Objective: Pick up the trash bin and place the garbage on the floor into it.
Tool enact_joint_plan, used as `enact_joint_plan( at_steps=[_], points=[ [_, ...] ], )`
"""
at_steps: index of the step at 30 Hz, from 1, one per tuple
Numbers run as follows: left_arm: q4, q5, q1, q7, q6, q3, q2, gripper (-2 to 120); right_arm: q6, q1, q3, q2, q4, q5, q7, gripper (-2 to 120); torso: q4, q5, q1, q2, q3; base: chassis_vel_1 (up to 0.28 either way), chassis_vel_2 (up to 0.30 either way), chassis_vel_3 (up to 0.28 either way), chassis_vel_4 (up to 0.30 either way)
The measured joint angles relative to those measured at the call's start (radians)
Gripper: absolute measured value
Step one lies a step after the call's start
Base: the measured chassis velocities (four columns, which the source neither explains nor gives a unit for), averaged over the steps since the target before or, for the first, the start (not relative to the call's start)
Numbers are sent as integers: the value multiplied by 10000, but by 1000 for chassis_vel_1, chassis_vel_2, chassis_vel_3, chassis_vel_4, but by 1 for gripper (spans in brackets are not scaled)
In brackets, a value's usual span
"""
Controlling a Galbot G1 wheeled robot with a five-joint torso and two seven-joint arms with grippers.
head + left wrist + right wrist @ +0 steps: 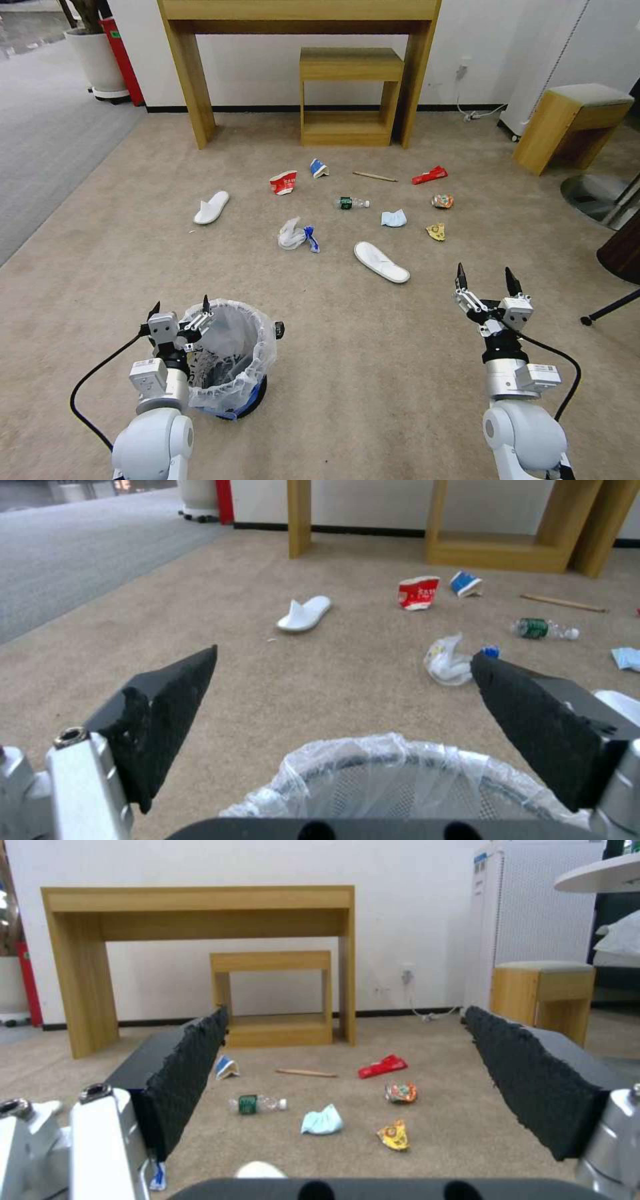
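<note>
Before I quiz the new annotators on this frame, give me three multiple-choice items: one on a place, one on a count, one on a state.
1. Where is the trash bin?
A. by the left gripper
B. under the desk
C. by the right gripper

2. How many white slippers lie on the floor?
A. one
B. two
C. four

3. The left gripper is:
A. shut on the bin
B. shut on a cup
C. open

Answers:
1 A, the bin stands under the left gripper.
2 B, one slipper to the left, another slipper nearer the right.
3 C, its fingers are spread above the rim.
</note>
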Motion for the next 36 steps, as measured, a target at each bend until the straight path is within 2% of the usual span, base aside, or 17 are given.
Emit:
enact_joint_plan(
  at_steps=[14,15,19,26,28,31,36],
  points=[
    [-189,1,140,0,-20,6,0,100,-36,-167,10,44,211,20,93,89,0,0,0,0,0,0,0,0,0],
    [-195,1,145,0,-20,3,0,100,-20,-180,1,45,225,23,93,93,0,0,1,0,0,0,0,0,0],
    [-208,1,146,0,-20,2,0,100,-5,-189,-5,50,230,34,87,100,0,0,1,0,0,0,0,0,0],
    [-216,0,146,2,-21,38,0,100,-131,-194,21,64,296,49,48,96,0,0,1,0,0,0,0,0,0],
    [-215,1,140,4,-20,54,0,100,-194,-194,28,75,297,32,46,89,0,-1,0,0,0,0,0,0,0],
    [-197,1,129,4,-21,53,0,100,-218,-190,28,90,297,27,49,88,0,0,0,0,0,0,0,0,0],
    [-165,1,111,5,-20,52,0,100,-221,-163,4,101,253,19,52,91,0,0,0,0,0,0,0,0,0]
  ],
)
